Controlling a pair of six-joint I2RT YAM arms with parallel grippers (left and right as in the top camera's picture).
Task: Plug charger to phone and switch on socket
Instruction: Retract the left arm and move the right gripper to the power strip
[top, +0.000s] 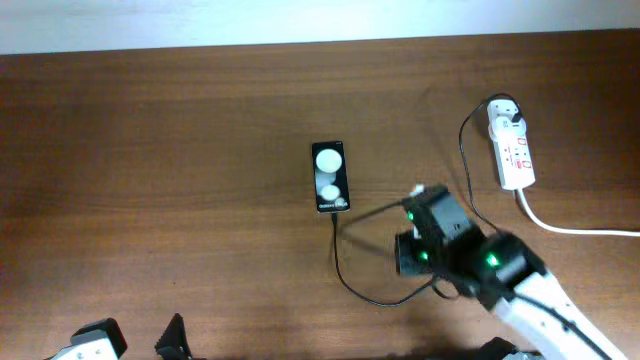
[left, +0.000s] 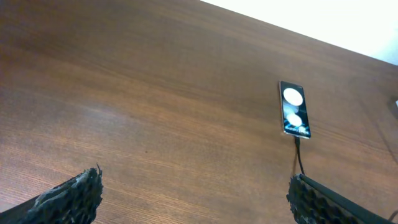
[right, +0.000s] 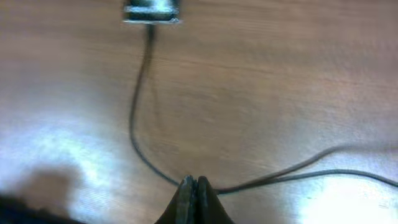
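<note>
The phone (top: 330, 177) lies flat mid-table, its glossy face showing two white round patches; it also shows in the left wrist view (left: 293, 109) and at the top of the right wrist view (right: 151, 11). The thin black charger cable (top: 345, 275) meets the phone's near end and loops right towards the socket (top: 512, 150) at the far right. My right gripper (right: 194, 186) is shut, its tips well above the table. It sits right of the phone (top: 405, 258). My left gripper (left: 193, 199) is open and empty, near the front edge.
The socket's thick white cord (top: 570, 228) runs off the right edge. The right arm (top: 530, 290) stretches from the front right corner. The table's far edge meets a white wall.
</note>
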